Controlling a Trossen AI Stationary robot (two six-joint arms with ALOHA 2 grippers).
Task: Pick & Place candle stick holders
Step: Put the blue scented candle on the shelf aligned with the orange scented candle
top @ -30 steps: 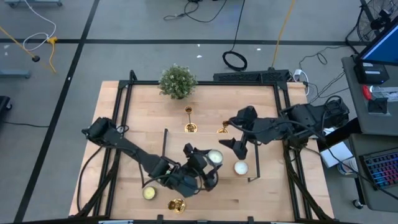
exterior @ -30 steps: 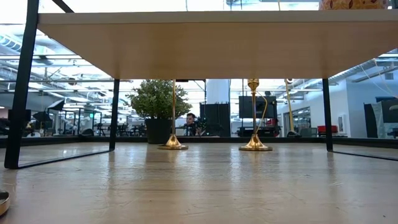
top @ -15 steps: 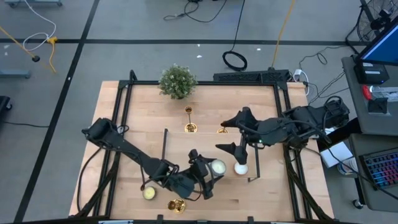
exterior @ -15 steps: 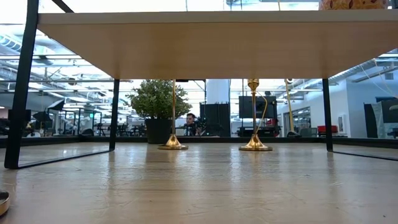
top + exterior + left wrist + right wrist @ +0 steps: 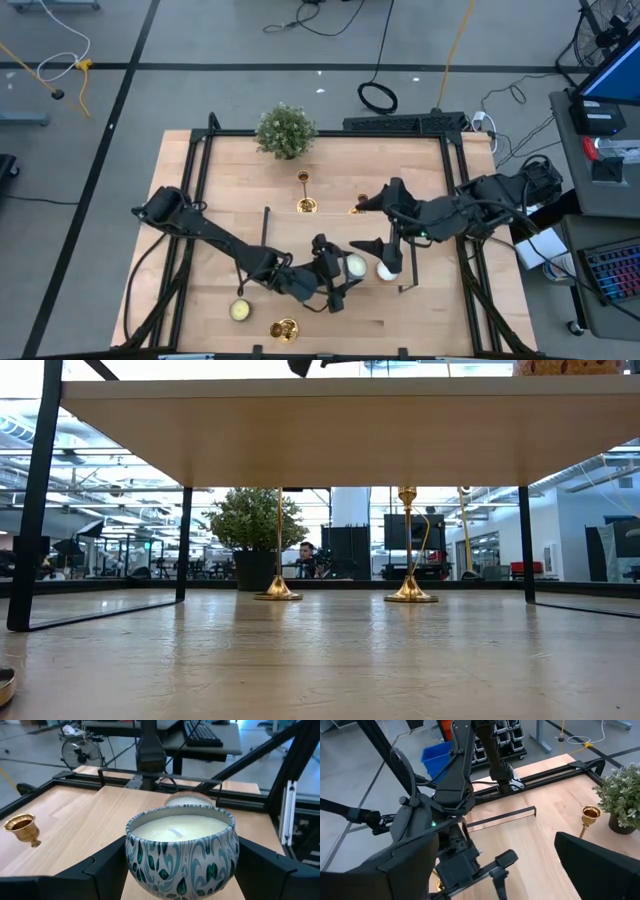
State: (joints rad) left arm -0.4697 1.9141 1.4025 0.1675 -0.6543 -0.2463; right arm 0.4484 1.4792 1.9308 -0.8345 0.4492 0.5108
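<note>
Two gold candle stick holders (image 5: 306,204) (image 5: 358,208) stand upright on their round bases at mid-table; the low view shows them too (image 5: 278,590) (image 5: 410,590). A third (image 5: 284,328) sits near the front edge. My left gripper (image 5: 340,275) is shut on a white candle in a blue-green patterned tin (image 5: 182,850), near the table's front middle. A holder's gold cup (image 5: 20,826) shows beyond it. My right gripper (image 5: 368,222) hovers open above the table right of centre, with nothing between its fingers. My left gripper has the tin's round wall (image 5: 134,862) between its two fingers (image 5: 107,870), one on each side. The fingers come nearly level, slanting a little down, from the table's near left. The tin stands upright, wick up. Its bottom is cut off by the picture's edge, so I cannot tell whether it is lifted.
A bushy green plant (image 5: 286,130) stands at the far side. A white candle (image 5: 388,270) and a pale yellow candle (image 5: 240,310) rest on the table. Thin black frame bars (image 5: 265,230) (image 5: 408,265) lie on the wood. A wooden board (image 5: 320,430) spans the low view.
My left gripper has sunk and drifted toward the table's near right with the candle tin between its fingers, rolling its wrist. The tin has stayed upright. My right gripper has tipped and rolled a little while staying open.
</note>
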